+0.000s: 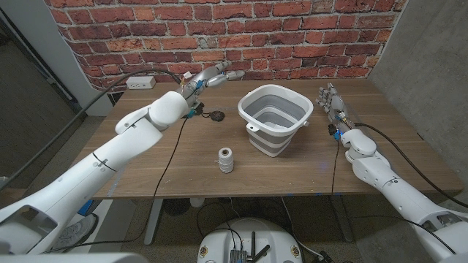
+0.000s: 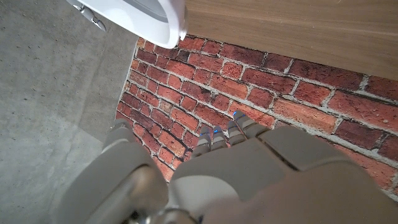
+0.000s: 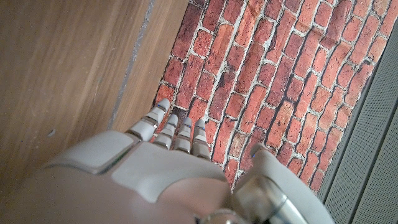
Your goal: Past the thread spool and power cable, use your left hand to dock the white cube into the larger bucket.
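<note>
While the head view looks down over the bench [image 1: 292,172], the left hand [image 1: 208,79] hangs raised near the back edge, between the wall socket [image 1: 140,82] and the bucket [image 1: 276,119], its fingers [image 1: 228,75] stretched toward the brick wall [image 1: 219,33]. Something small and pale sits at the wrist, which is a connector, and the open hand holds no cube; the cube cannot be made out anywhere on the bench or inside the bucket's grey interior. The thread spool [image 1: 226,159] stands upright near the front edge, well apart from the bucket, and the power cable [image 1: 174,150] runs from the socket area down across the bench to its front edge, with a small dark object [image 1: 216,115] lying near it. The right hand [image 1: 333,101] stands on its edge at the bucket's right, fingers apart and upright, holding nothing.

From the left wrist view, the back of the left hand [image 2: 249,180] faces the brick wall, fingers [image 2: 214,138] close together and extended; they hold nothing. The bucket's white rim [image 2: 149,18] shows near the bench edge.

From the right wrist view, the right hand [image 3: 143,174] points its fingers [image 3: 177,132] along the bench toward the wall, empty.

Judging by this, drawing the empty left hand back from the bucket is the step in hand. The next move calls for moving the open left hand leftward, away from the bucket.
</note>
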